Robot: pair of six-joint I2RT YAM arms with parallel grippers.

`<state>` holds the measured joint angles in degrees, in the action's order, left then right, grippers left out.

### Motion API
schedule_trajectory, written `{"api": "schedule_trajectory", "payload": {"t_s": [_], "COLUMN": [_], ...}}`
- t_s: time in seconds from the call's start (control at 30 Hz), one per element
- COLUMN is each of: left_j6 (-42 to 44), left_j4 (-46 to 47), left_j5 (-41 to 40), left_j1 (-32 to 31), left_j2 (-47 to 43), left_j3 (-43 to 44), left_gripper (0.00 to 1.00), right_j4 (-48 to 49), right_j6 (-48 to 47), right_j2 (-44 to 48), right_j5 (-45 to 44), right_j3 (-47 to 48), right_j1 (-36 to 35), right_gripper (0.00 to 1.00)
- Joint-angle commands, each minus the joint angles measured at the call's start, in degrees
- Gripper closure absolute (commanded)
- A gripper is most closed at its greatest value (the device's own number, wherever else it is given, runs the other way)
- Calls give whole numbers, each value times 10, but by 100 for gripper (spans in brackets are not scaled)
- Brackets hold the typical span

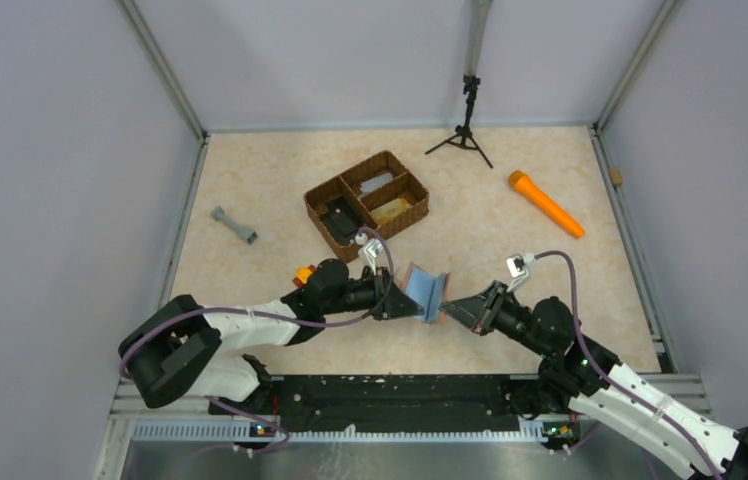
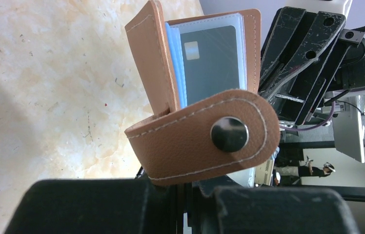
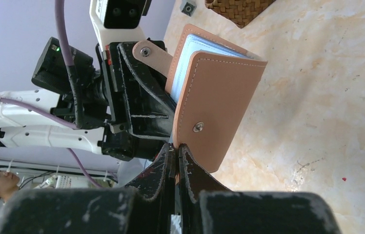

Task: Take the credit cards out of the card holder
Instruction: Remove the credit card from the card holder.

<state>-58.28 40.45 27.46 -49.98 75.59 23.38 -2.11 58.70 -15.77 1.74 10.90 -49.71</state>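
The card holder (image 1: 428, 290) looks light and soft. Its leather-like covers probably flex under a pinch, and the clear plastic sleeves inside look slick. A card would therefore likely slide out easily, but the thin edge gives the fingers little to grip. The safest places to hold it seem to be the stiff stitched edges of the covers, away from the sleeves so the pockets are not squeezed closed.

It is a small tan-brown wallet with pale stitching and a rounded strap (image 2: 205, 139) that carries a metal snap. It stands open like a book, showing pale blue pockets. A dark grey card (image 2: 212, 63) with a small chip sits behind the front sleeve.

The card holder is held in the air between the two arms, above the bare marble-patterned table (image 1: 250, 290) and just in front of the woven basket (image 1: 365, 205). The left gripper (image 1: 395, 300) is closed tight on one cover near the strap. The right gripper (image 3: 176, 161) is pinched almost fully together on the lower edge of the other cover, just below its snap stud. The cards are not yet out.
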Motion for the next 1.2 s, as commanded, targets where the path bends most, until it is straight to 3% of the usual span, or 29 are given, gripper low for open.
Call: {"api": "schedule_trajectory", "payload": {"t_s": [0.0, 0.37, 0.8, 1.03, 1.17], "left_j6": [-14, 11, 22, 35, 46], "left_j4": [68, 33, 17, -1, -27], "left_j5": [34, 18, 16, 14, 8], "left_j1": [-14, -15, -17, -17, -17], "left_j2": [7, -18, -23, -25, -32], "left_j3": [27, 28, 27, 33, 37], "left_gripper": [100, 100, 100, 100, 100], "right_j4": [33, -125, -83, -66, -82], "right_j6": [-8, -32, -31, -29, -34], "right_j2": [4, -38, -82, -99, -87], "right_j5": [-15, -60, -19, 0, -5], "right_j3": [5, 60, 55, 56, 67], "right_j1": [2, 2, 1, 2, 2], "right_gripper": [100, 100, 67, 65, 58]}}
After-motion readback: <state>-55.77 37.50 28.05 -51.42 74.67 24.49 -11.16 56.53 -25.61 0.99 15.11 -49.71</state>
